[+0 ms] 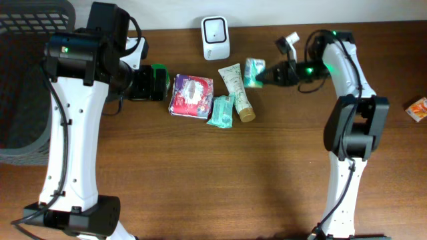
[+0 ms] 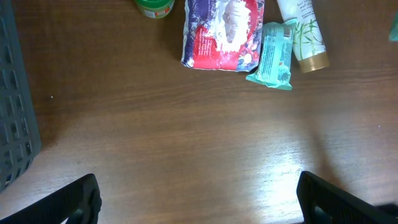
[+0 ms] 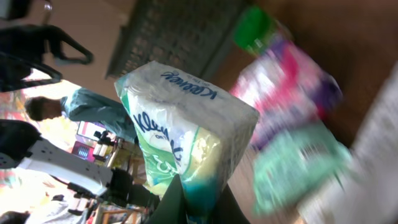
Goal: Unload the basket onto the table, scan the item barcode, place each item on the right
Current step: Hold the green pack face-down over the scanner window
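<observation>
My right gripper (image 1: pixel 267 73) is shut on a green-and-white Kleenex tissue pack (image 1: pixel 253 72), held just right of the item pile. In the right wrist view the pack (image 3: pixel 186 130) stands up from between my dark fingers (image 3: pixel 168 205), its lower end pinched; no barcode shows on the side I see. The white scanner (image 1: pixel 215 37) stands at the back of the table, up and left of the pack. My left gripper (image 2: pixel 199 211) is open above bare wood, nothing between its fingertips (image 2: pixel 78 202).
On the table lie a red-and-purple wipes pack (image 1: pixel 192 95), a teal packet (image 1: pixel 221 111) and a white tube (image 1: pixel 237 91). A green-lidded jar (image 2: pixel 155 7) sits left of them. A grey basket (image 1: pixel 27 27) stands far left, an orange packet (image 1: pixel 417 109) far right.
</observation>
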